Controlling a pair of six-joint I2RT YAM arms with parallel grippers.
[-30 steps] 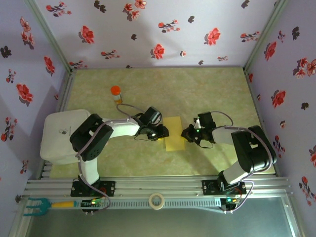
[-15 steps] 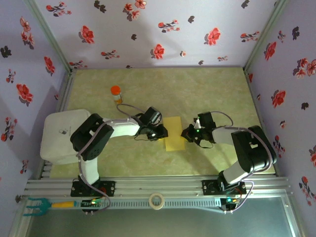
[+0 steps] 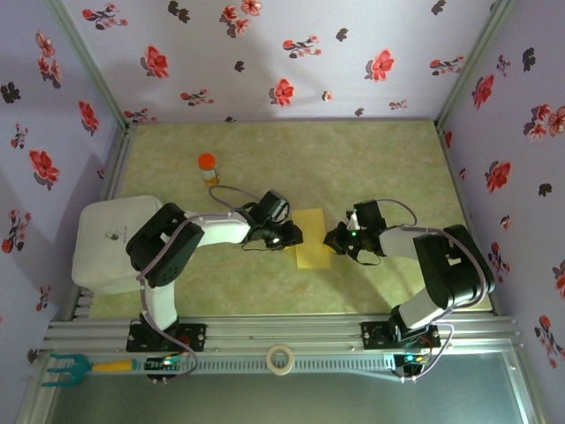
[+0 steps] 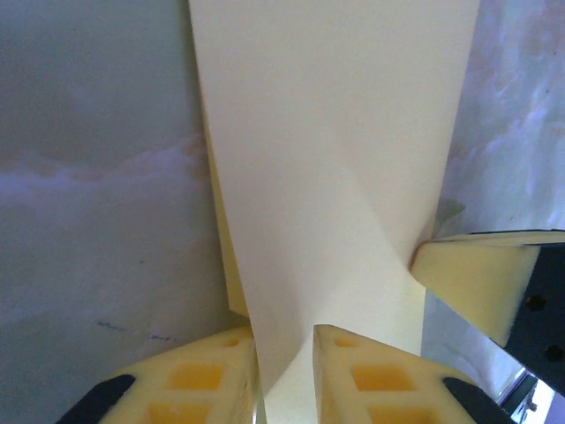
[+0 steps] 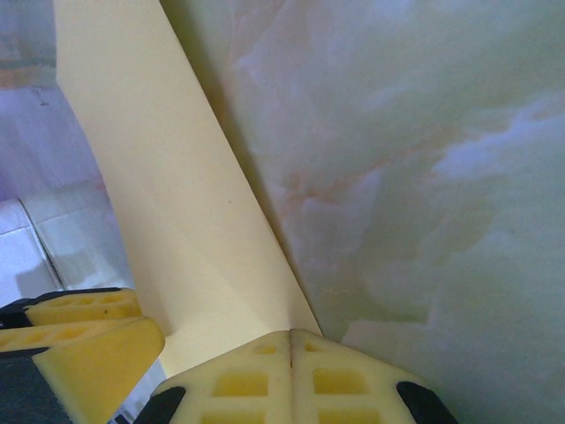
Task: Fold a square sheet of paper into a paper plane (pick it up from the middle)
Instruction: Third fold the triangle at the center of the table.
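Both arms reach low over the table and bend inward, so their wrists face each other near the middle. The left arm [image 3: 216, 231] points right. The left gripper [image 3: 295, 237] has its fingers [image 4: 207, 380] slightly open at the paper's edge. The right arm [image 3: 415, 240] points left. The right gripper [image 3: 332, 238] has its fingers [image 5: 238, 375] pressed fully together at the paper's opposite edge.

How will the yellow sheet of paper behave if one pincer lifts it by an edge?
Probably floppy: the square sheet of paper bows and creases near the left pincer. Likely very light, so it may slide on the smooth table when pushed. Its thin edges look easy to crumple.
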